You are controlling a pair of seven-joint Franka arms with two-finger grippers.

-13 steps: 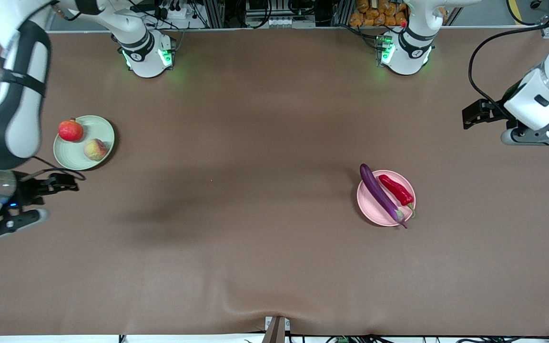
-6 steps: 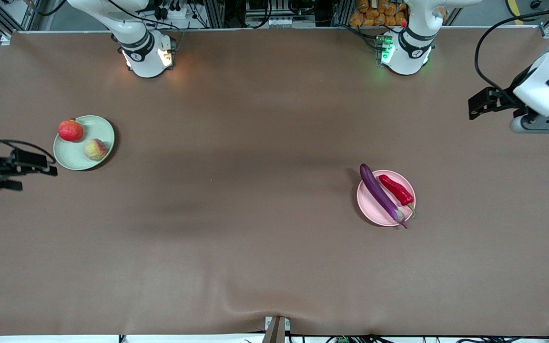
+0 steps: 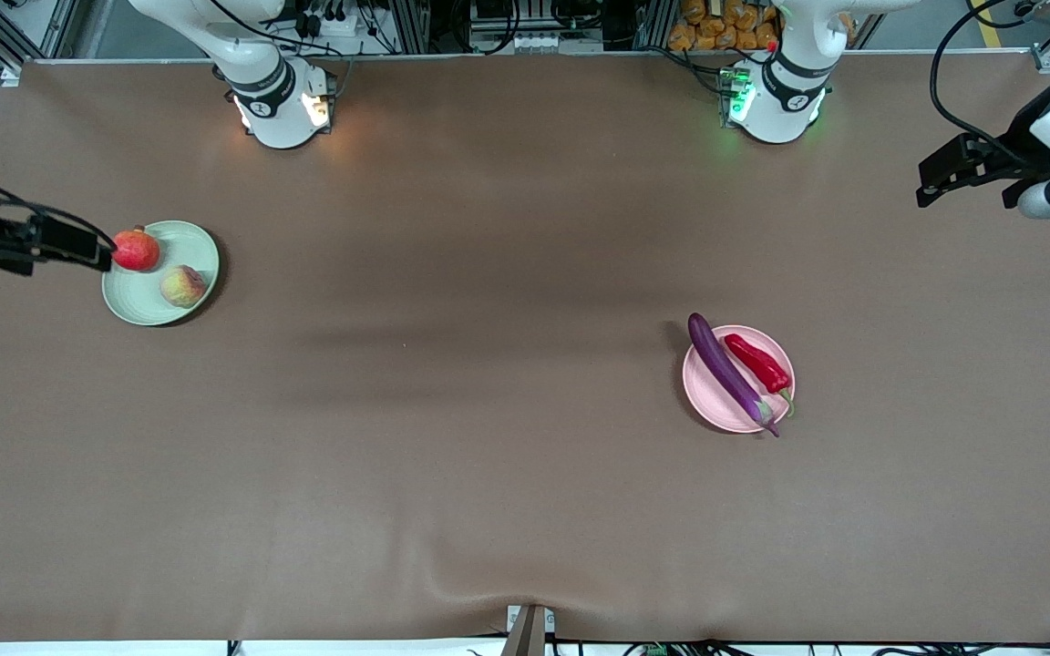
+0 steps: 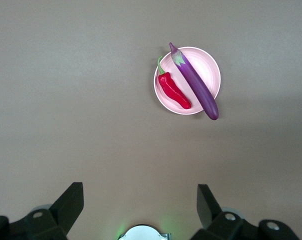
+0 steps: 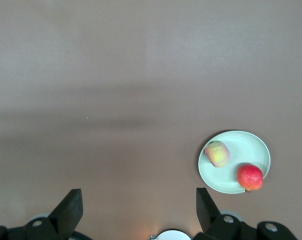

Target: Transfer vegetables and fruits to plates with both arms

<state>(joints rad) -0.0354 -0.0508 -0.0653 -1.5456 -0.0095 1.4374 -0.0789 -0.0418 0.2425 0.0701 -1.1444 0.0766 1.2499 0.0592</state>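
Sitting on the pale pink plate (image 3: 701,383): the purple eggplant (image 3: 726,371) and the red chili pepper (image 3: 758,362), side by side and touching or nearly so. Eggplant is lying diagonally, its rounded end overhanging the plate's rim on the side farther from the front camera, its green-capped stem end poking just past the rim nearest that camera. Chili is lying parallel to it on the side toward the left arm's end of the table, green stem curling at the plate's near edge.

Pale green plate (image 3: 147,305) is sitting toward the right arm's end of the table, carrying both fruits: the red-orange fruit (image 3: 136,250) close to the rim, and the peach-like fruit (image 3: 183,285) nearer the front camera, the two apart from each other. Plates are well apart, with brown table (image 3: 488,410) between them.

Left gripper (image 4: 138,202) is hanging high over the table's edge at the left arm's end, jaws spread wide, gripping nothing; the pink plate with the vegetables is showing in its wrist view. Right gripper (image 5: 138,202) is hanging high at the right arm's end, beside the green plate, jaws likewise spread wide and carrying nothing. In the front view its dark body is overlapping the green plate's rim next to the red-orange fruit.
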